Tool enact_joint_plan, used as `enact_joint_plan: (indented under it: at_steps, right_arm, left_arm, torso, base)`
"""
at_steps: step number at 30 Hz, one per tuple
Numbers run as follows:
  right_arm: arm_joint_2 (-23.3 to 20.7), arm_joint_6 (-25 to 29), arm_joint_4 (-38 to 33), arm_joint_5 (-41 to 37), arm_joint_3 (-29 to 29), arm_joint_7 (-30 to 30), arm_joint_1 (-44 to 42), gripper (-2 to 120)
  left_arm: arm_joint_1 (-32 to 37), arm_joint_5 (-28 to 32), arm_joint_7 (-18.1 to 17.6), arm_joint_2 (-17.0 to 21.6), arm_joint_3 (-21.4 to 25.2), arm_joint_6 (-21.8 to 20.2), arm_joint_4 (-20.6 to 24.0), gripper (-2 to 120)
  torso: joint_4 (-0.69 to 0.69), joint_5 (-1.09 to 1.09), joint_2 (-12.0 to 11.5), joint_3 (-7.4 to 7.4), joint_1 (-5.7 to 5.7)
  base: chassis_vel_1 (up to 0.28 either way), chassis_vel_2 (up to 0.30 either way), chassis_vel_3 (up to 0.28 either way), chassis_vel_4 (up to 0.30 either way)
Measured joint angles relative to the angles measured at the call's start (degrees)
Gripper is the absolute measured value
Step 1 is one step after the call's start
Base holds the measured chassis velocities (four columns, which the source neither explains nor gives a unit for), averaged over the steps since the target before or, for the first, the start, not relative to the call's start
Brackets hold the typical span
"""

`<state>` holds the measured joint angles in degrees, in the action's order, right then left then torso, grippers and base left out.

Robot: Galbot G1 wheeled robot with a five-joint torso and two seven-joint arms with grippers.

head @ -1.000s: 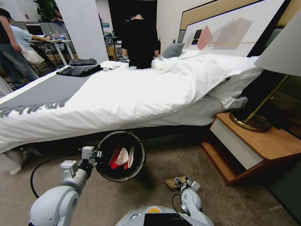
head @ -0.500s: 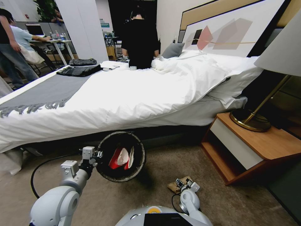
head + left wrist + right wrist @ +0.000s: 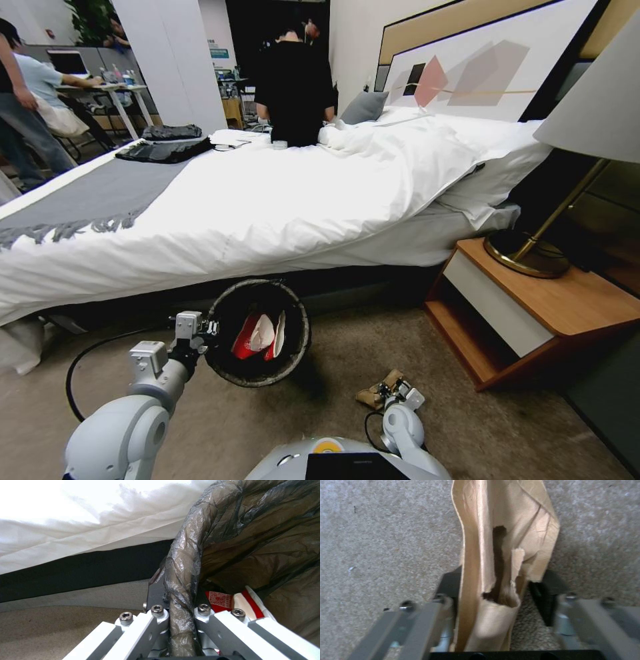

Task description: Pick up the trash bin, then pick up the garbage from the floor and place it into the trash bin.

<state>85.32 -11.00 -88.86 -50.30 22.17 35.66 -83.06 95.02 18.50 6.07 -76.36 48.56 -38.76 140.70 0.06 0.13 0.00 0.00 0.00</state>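
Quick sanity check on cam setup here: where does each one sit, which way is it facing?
Head view: on the head, looking forward and down at bed, carpet, trash bin; both arms show, left gripper at the rim, right gripper low.
Left wrist view: along its fingers, clamped on the bin's bagged rim.
Right wrist view: down at carpet; open fingers straddle brown paper.
Shared: head and left wrist see the red-and-white wrapper.

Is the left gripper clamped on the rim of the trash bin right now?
Yes: in the left wrist view, the left gripper has its fingers closed on the bag-covered rim of the trash bin.
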Motion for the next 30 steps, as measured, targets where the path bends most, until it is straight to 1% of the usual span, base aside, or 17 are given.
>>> enact_joint_plan:
  at_steps: [1,2,3,4,5,6,7,8,9,10,12,14,21,24,25,30]
  right_arm:
    - [0.0,0.0,0.0,0.0,0.0,0.0,0.0,35]
    - [-0.06,0.08,0.01,0.51,0.0,-0.19,-0.1,33]
    - [-0.05,0.21,-0.01,1.24,-0.05,-0.45,-0.16,27]
    - [-0.05,0.21,-0.01,1.24,-0.05,-0.45,-0.16,27]
    - [-0.04,0.31,-0.07,1.69,-0.08,-0.57,-0.23,22]
    - [-0.01,0.35,-0.21,1.99,-0.13,-0.64,-0.28,19]
    - [-0.01,0.35,-0.21,1.99,-0.13,-0.64,-0.28,19]
    - [-0.04,0.42,-0.5,2.32,-0.13,-0.68,-0.32,10]
    - [-0.05,0.49,-0.71,2.54,-0.15,-0.68,-0.34,8]
    - [-0.11,0.57,-1.15,3.04,-0.19,-0.72,-0.41,1]
    - [-0.21,0.65,-1.55,3.54,-0.2,-0.8,-0.51,0]
    - [-0.87,0.75,-4.02,5.73,-0.24,-1.44,-1.13,0]
    - [-2.22,0.48,-8.92,9.29,0.0,-2.74,-2.08,0]
    - [-2.34,0.44,-9.32,9.7,0.04,-2.88,-2.15,0]
    - [-2.73,0.37,-10.8,11.33,0.26,-3.48,-2.28,0]
    - [-3.26,0.22,-13.07,13.92,0.83,-4.6,-2.28,0]
  left_arm:
    - [0.0,0.0,0.0,0.0,0.0,0.0,0.0,1]
    - [0.0,-0.06,-0.02,-0.01,0.0,0.0,0.01,1]
    - [0.02,-0.08,-0.03,-0.02,-0.01,0.0,0.01,1]
    - [0.02,-0.08,-0.03,-0.02,-0.01,0.0,0.01,1]
    - [0.02,-0.08,-0.01,-0.02,-0.02,0.0,0.04,1]
    - [0.03,-0.08,-0.01,-0.02,-0.02,0.0,0.06,1]
    - [0.03,-0.08,-0.01,-0.02,-0.02,0.0,0.06,1]
    - [0.05,-0.08,-0.01,-0.01,-0.03,0.0,0.07,1]
    - [0.07,-0.07,-0.01,-0.01,-0.03,0.0,0.09,1]
    - [0.11,-0.08,-0.01,0.0,-0.03,0.0,0.09,1]
    - [0.15,-0.09,-0.02,0.01,-0.03,0.0,0.1,1]
    - [0.39,-0.11,-0.23,0.02,-0.25,0.0,0.27,1]
    - [0.87,-0.12,-0.94,0.34,-0.66,-0.1,0.52,1]
    - [0.89,-0.12,-1.04,0.44,-0.69,-0.12,0.52,1]
    - [0.9,-0.12,-1.29,0.75,-0.79,-0.17,0.52,1]
    - [0.89,-0.06,-1.64,1.35,-0.9,-0.22,0.52,1]
  torso:
    - [0.0,0.0,0.0,0.0,0.0]
    - [-0.01,-0.06,0.0,0.0,0.0]
    - [-0.01,-0.1,0.0,0.0,0.0]
    - [-0.01,-0.1,0.0,0.0,0.0]
    - [-0.02,-0.06,0.0,0.0,0.0]
    - [-0.04,-0.08,0.0,0.0,0.0]
    - [-0.04,-0.08,0.0,0.0,0.0]
    - [-0.05,-0.11,0.0,0.0,0.0]
    - [-0.05,-0.1,0.0,0.0,0.0]
    - [-0.05,-0.11,0.0,0.0,0.0]
    - [-0.05,-0.11,0.0,0.0,0.0]
    - [-0.06,-0.11,0.0,0.0,0.0]
    - [-0.05,-0.12,0.0,0.0,0.0]
    - [-0.05,-0.12,0.0,0.0,0.0]
    - [-0.07,-0.12,-0.01,0.0,0.0]
    - [-0.06,-0.12,0.0,0.0,0.0]
  base:
    - [0.0,0.0,0.0,0.0]
    - [0.0,0.0,0.0,0.0]
    - [0.0,0.0,0.0,0.0]
    - [0.0,0.0,0.0,0.0]
    - [0.0,0.0,0.0,0.0]
    - [0.0,0.0,0.0,0.0]
    - [0.0,0.0,0.0,0.0]
    - [0.0,0.0,0.0,0.0]
    - [0.0,0.0,0.0,0.0]
    - [0.0,0.0,0.0,0.0]
    - [0.0,0.0,0.0,0.0]
    - [0.0,0.0,0.0,0.0]
    - [0.0,0.0,0.0,0.0]
    - [0.0,0.0,0.0,0.0]
    - [0.0,0.0,0.0,0.0]
    - [0.0,0.0,0.0,0.0]
